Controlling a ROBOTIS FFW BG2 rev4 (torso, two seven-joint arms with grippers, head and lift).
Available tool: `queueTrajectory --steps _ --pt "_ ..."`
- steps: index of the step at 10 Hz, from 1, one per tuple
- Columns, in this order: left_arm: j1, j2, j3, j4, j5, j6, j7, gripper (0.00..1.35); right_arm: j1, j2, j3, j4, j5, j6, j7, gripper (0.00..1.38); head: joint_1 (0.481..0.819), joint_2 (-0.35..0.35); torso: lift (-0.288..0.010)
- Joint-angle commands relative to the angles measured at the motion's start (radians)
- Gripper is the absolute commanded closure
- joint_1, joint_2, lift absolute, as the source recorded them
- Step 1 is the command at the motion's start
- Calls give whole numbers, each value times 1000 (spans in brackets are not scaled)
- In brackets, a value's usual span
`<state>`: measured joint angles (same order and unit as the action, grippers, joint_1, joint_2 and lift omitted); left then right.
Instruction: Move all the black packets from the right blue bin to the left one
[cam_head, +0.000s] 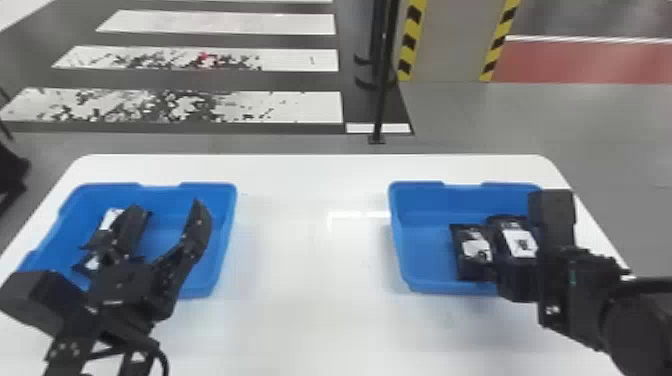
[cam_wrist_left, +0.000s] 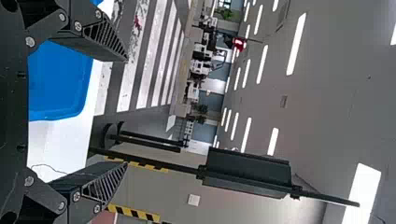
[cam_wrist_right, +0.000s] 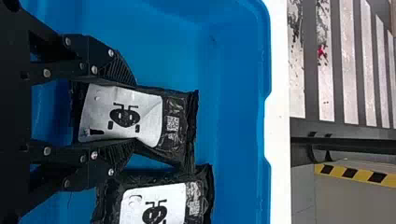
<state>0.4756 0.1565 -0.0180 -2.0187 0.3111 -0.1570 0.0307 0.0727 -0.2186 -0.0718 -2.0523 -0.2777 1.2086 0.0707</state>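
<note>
In the head view, the left gripper (cam_head: 170, 207) is over the left blue bin (cam_head: 225, 240), which holds black packets with white labels (cam_head: 111, 218), partly hidden by it. The left gripper (cam_wrist_left: 127, 112) is open and empty in its wrist view. At the right bin (cam_head: 397, 240), the right gripper (cam_head: 555, 280) comes in from the right, beside two black packets (cam_head: 472, 250). In the right wrist view, the right gripper (cam_wrist_right: 135, 112) is closing on a black packet (cam_wrist_right: 177, 123), with its fingers at the packet's long sides. Another packet (cam_wrist_right: 201, 191) lies beside that one.
Both bins stand on a white table (cam_head: 310, 260), with a wide gap of tabletop between them. Their raised walls border the packets. Beyond the table's far edge stands a thin black pole (cam_head: 382, 90) on the floor.
</note>
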Motion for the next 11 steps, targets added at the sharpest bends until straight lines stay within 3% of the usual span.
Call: queueTrajectory --steps 1,5,8,10,11 --pt "-2 0 0 0 0 0 0 283 3 1 0 2 -27 -21 1 1104 695 -16 -168" --pt "0 2 -6 0 6 -20 0 283 25 1 -42 53 -79 -205 80 1110 695 -1 -168" --pt "-2 6 -28 0 28 -49 0 283 -16 -22 -36 90 -143 -394 264 1110 695 11 -168" --pt "-2 12 -58 -10 76 -49 0 283 -97 -50 56 240 -293 -541 431 1110 695 52 -168" --pt "-2 20 -88 -32 154 -44 -2 283 -144 -62 120 274 -315 -600 512 1110 695 72 -168"
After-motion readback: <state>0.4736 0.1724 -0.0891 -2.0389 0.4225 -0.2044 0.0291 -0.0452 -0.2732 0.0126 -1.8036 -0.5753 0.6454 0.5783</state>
